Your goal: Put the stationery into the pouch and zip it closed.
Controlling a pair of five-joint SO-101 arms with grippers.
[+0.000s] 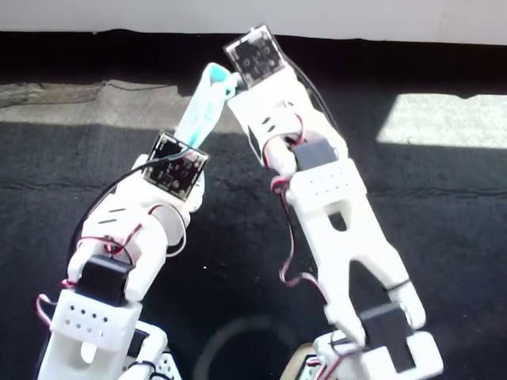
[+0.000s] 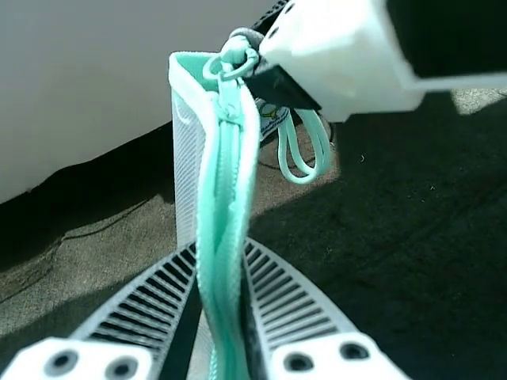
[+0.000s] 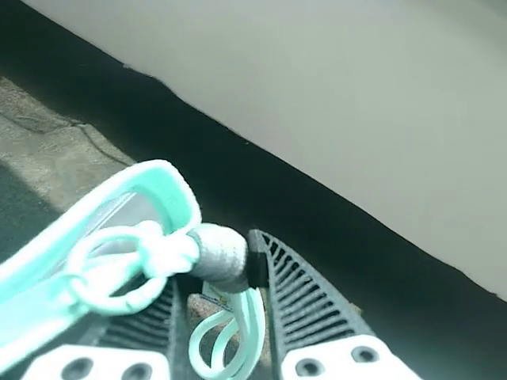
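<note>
Pouch (image 1: 204, 107) at upper centre looks soft, light, floppy; my left pincer (image 2: 220, 247) clamps its zip edge, my right pincer (image 3: 214, 265) pinches the pull cord (image 3: 222, 252), probably the surest hold.

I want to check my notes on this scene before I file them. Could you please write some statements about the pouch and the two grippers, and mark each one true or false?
1. The left gripper is shut on the pouch. True.
2. The pouch lies flat on the table. False: it is held up above the table, between the two grippers.
3. The right gripper grips the grey zipper pull. True.
4. The pouch is red. False: it is mint green.
</note>
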